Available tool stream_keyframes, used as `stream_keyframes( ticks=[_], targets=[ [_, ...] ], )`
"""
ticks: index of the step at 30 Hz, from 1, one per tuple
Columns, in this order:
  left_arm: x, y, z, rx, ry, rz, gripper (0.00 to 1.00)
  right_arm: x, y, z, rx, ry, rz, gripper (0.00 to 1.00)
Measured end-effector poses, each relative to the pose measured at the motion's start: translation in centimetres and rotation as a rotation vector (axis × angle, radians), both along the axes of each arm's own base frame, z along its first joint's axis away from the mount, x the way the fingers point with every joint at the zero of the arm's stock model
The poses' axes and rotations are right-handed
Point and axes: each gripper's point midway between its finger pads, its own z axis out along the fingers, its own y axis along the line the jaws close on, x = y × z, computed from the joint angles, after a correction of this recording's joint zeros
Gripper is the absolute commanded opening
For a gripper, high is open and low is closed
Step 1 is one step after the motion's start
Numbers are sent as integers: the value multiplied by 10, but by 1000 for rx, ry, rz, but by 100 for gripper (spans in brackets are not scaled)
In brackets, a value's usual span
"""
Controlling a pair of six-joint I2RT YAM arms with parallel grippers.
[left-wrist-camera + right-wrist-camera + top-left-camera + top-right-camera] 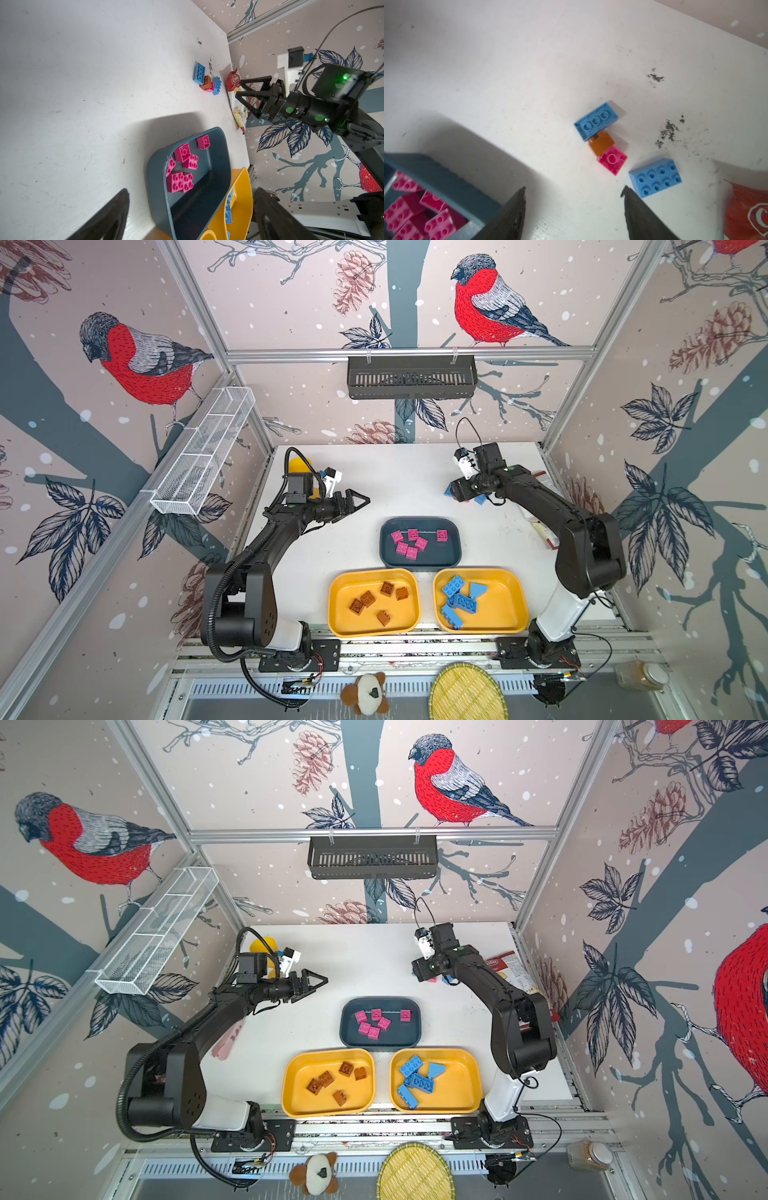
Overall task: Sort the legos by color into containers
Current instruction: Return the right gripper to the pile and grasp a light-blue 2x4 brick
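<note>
Four loose legos lie bunched at the table's back right: a blue brick (596, 121), a brown one (602, 143), a pink one (612, 159) and a wider blue one (656, 178). My right gripper (574, 190) hovers just short of them, open and empty. The teal tray (419, 521) holds several pink bricks (409, 541). One yellow tray (336, 605) holds brown bricks (376, 599), the other yellow tray (513, 605) blue ones (459, 599). My left gripper (357, 502) hangs open and empty above the table, left of the teal tray.
A red chips bag (509, 969) lies along the right table edge, close to the loose bricks. A yellow object (299, 464) sits behind my left arm. A black slotted basket (411, 377) and a white mesh basket (203, 452) hang on the walls.
</note>
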Motion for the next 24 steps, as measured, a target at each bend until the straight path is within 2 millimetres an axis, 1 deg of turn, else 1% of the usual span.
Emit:
stream_keyframes(
  ticks=[2, 7, 10, 14, 16, 20, 24],
  targets=[
    [0, 0, 0, -1, -1, 1, 92, 14, -6, -8, 24, 28, -63, 76],
    [1, 0, 1, -1, -5, 1, 92, 47, -11, -29, 83, 89, -190, 80],
    [3, -1, 2, 0, -9, 0, 92, 60, -12, -39, 117, 119, -242, 81],
    [4, -1, 2, 0, -7, 0, 92, 74, -8, -51, 153, 150, -277, 80],
    [4, -1, 1, 1, -8, -1, 92, 78, -4, -60, 165, 168, -286, 78],
    [5, -1, 1, 2, -6, -1, 92, 77, 2, -78, 177, 218, -296, 75],
    [5, -1, 0, 1, -4, -1, 92, 78, 9, -89, 178, 239, -291, 72]
  ],
)
